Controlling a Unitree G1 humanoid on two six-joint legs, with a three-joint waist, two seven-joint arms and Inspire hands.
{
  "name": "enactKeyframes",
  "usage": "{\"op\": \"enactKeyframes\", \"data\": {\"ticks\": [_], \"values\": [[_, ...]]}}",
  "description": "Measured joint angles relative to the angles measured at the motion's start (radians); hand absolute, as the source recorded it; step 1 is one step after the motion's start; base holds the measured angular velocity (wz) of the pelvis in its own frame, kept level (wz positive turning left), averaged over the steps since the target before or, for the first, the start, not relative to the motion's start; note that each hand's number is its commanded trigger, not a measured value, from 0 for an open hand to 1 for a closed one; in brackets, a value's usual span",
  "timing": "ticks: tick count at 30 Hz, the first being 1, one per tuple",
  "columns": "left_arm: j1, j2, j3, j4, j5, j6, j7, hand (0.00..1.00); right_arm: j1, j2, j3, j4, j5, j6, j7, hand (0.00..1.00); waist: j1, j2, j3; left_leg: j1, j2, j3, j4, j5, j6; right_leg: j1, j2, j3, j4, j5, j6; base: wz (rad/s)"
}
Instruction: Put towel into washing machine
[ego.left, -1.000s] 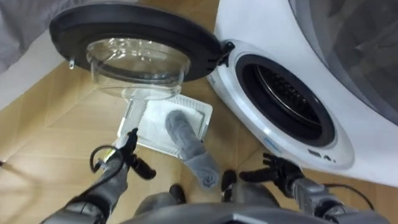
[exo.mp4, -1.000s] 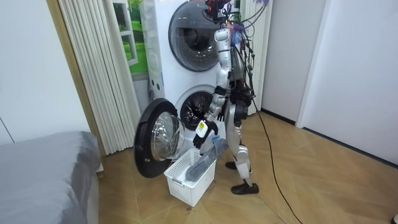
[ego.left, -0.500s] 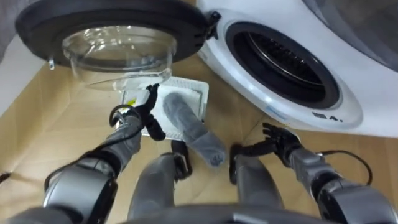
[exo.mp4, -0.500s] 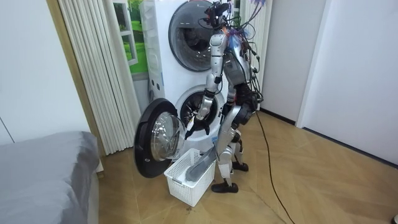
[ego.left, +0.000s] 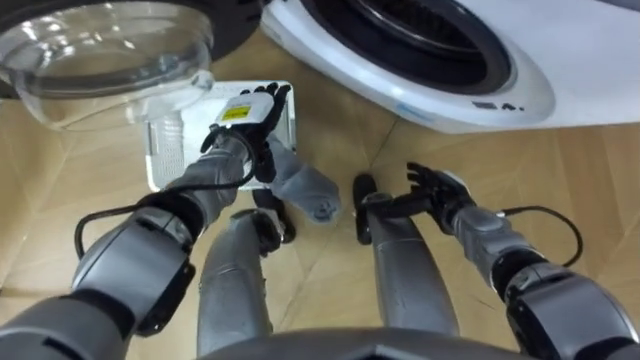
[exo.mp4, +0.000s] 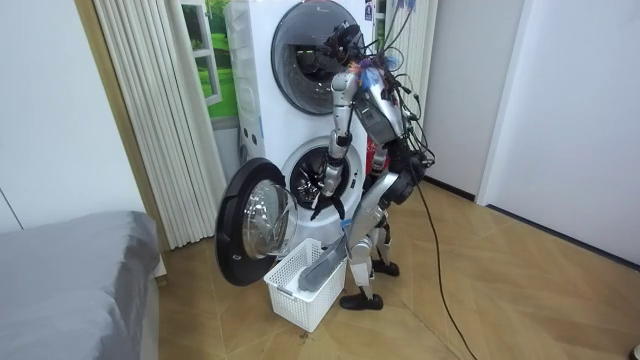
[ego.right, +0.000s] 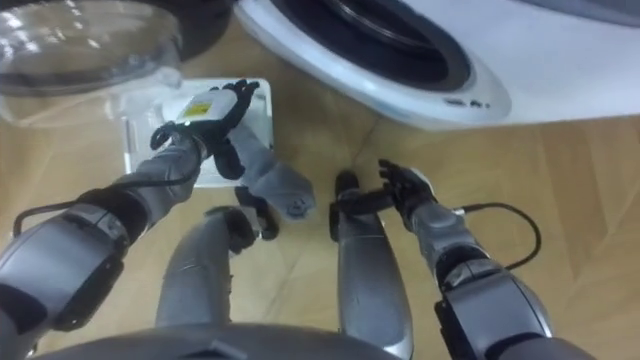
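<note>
Left eye view. The left hand (ego.left: 247, 113) is far left, over the white basket (ego.left: 163, 152). Its fingers are stretched out and slightly apart, pointing away from the robot, and nothing is gripped. The grey towel (ego.left: 303, 187) lies half in the basket, with its near end hanging over the basket's right rim onto the wood floor (ego.left: 575, 150) by the robot's feet. The hand is at the towel's far end; contact cannot be told. The right hand (ego.left: 437, 189) is low on the right, over bare floor, with fingers spread and holding nothing. The washer (ego.left: 520, 70) runs along the far right, and the dark drum mouth (ego.left: 400, 30) is open. The door (ego.left: 105, 50), with its clear glass bowl, is swung out at far left above the basket.

Room view. The robot stands bent forward at the waist, just in front of the lower washer, with the basket at its feet on the room view's left. The left arm hangs down in front of the drum mouth, with its hand above the basket. The towel is draped over the basket rim nearest the robot. A second machine (exo.mp4: 315, 45) is stacked on top, door closed. A grey bed (exo.mp4: 70, 275) is at the room view's lower left.

Right eye view. The layout is the same: left hand flat over the towel's far end, right hand splayed and apart from it. The towel is outside the drum.
</note>
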Motion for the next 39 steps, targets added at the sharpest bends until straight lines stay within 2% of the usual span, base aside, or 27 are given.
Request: {"op": "enactKeyframes", "data": {"ticks": [6, 11, 20, 25, 26, 27, 39], "values": [[-0.013, 0.012, -0.065, 0.000, 0.050, -0.001, -0.007, 0.00, -0.031, 0.005, 0.001, -0.024, 0.000, -0.008, -0.001, 0.00, -0.021, -0.005, 0.0032, -0.104, 0.000, 0.003, 0.032, -0.006, 0.004, -0.116, -0.009, -0.003, 0.051, -0.006, -0.008, 0.01], [-0.055, 0.011, -0.135, 0.002, 0.050, -0.001, -0.031, 0.00, -0.077, 0.018, 0.036, -0.029, 0.060, -0.012, 0.001, 0.00, -0.045, -0.021, 0.0111, -0.166, 0.007, 0.003, 0.086, -0.025, 0.008, -0.180, -0.013, -0.002, 0.105, -0.024, -0.008, 0.01], [-0.099, 0.008, -0.234, -0.006, 0.046, -0.001, -0.155, 0.00, -0.141, 0.018, 0.076, -0.023, 0.101, -0.022, 0.016, 0.00, -0.069, -0.022, 0.0114, -0.239, 0.017, 0.000, 0.108, -0.029, 0.012, -0.243, -0.014, -0.013, 0.115, -0.025, -0.007, -0.02], [-0.109, 0.009, -0.237, -0.007, 0.048, -0.001, -0.192, 0.00, -0.156, 0.019, 0.075, -0.026, 0.101, -0.028, 0.009, 0.00, -0.069, -0.023, 0.0107, -0.279, 0.019, -0.003, 0.113, -0.029, 0.012, -0.279, -0.015, -0.021, 0.117, -0.025, -0.009, 0.03], [-0.113, 0.009, -0.239, -0.007, 0.049, 0.000, -0.195, 0.59, -0.164, 0.019, 0.075, -0.025, 0.100, -0.028, 0.010, 0.00, -0.069, -0.023, 0.0106, -0.290, 0.019, -0.005, 0.118, -0.029, 0.012, -0.288, -0.014, -0.021, 0.122, -0.025, -0.009, 0.00], [-0.114, 0.008, -0.239, -0.007, 0.049, 0.000, -0.196, 1.00, -0.168, 0.019, 0.076, -0.023, 0.100, -0.028, 0.010, 0.00, -0.069, -0.023, 0.0106, -0.295, 0.019, -0.006, 0.121, -0.029, 0.012, -0.293, -0.014, -0.021, 0.128, -0.025, -0.009, 0.04], [-0.147, 0.009, -0.279, -0.008, 0.041, 0.000, -0.223, 1.00, -0.188, 0.021, 0.079, -0.028, 0.153, -0.049, 0.010, 0.00, -0.072, -0.027, 0.0094, -0.349, 0.019, -0.006, 0.128, -0.022, 0.025, -0.347, -0.030, -0.031, 0.145, -0.025, -0.008, 0.03]]}}
